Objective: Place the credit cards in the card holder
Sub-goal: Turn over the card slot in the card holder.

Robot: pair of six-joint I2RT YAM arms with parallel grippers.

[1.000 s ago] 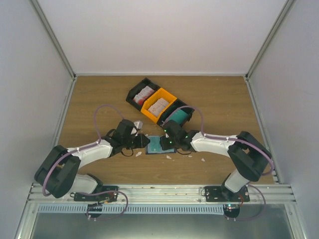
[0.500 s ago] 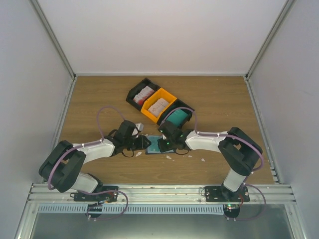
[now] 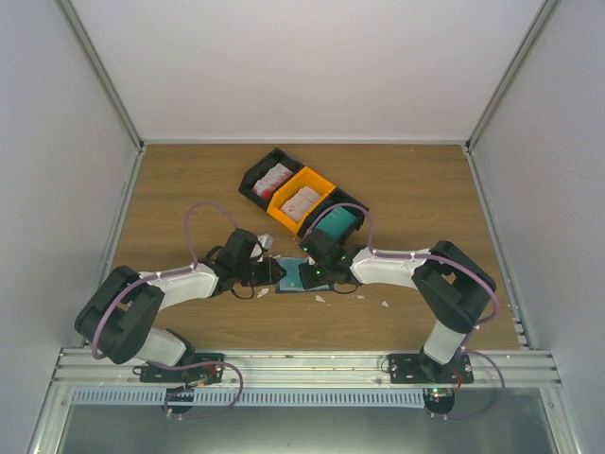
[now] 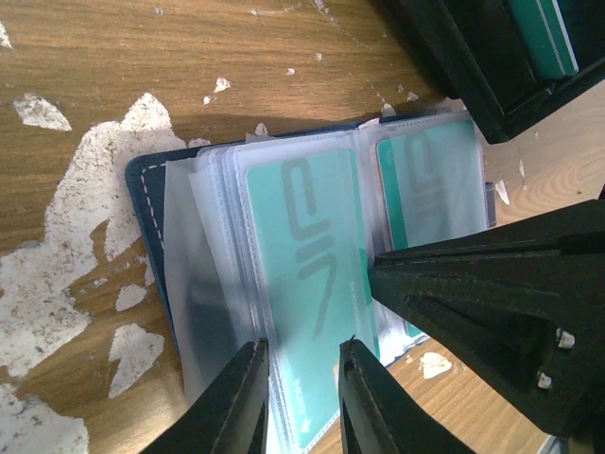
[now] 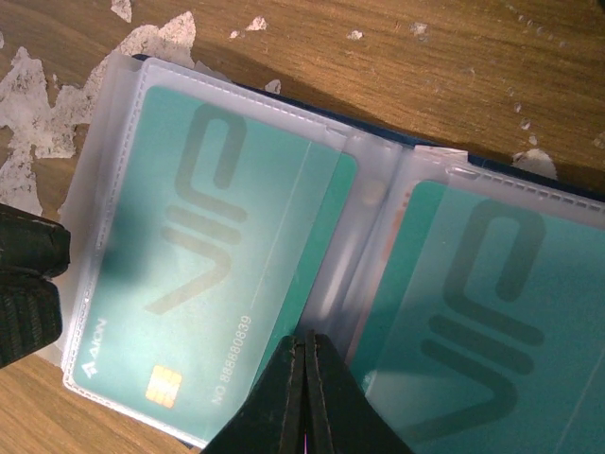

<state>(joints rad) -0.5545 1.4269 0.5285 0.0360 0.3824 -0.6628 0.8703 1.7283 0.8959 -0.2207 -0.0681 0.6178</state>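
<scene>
The navy card holder [image 3: 294,276] lies open on the table between both grippers, its clear sleeves [image 4: 203,284] fanned out. A teal credit card [image 5: 189,255] sits in the left sleeve with its right edge sticking out toward the fold, and another teal card [image 5: 492,312] fills the right sleeve. My right gripper [image 5: 305,335] is shut, with its tip touching that protruding edge at the fold and nothing visible between the jaws. My left gripper [image 4: 302,345] is open, its fingers standing apart over the near edge of the left sleeve.
Three bins stand in a diagonal row behind the holder: a black one [image 3: 257,174] with white and red cards, an orange one [image 3: 319,180] with more cards, and a black one [image 3: 352,202] with teal cards. White scraps [image 3: 386,305] and worn pale patches [image 4: 76,227] dot the wood.
My right gripper has closed at the holder's fold. The left gripper has barely moved and its jaws are open as wide as before.
</scene>
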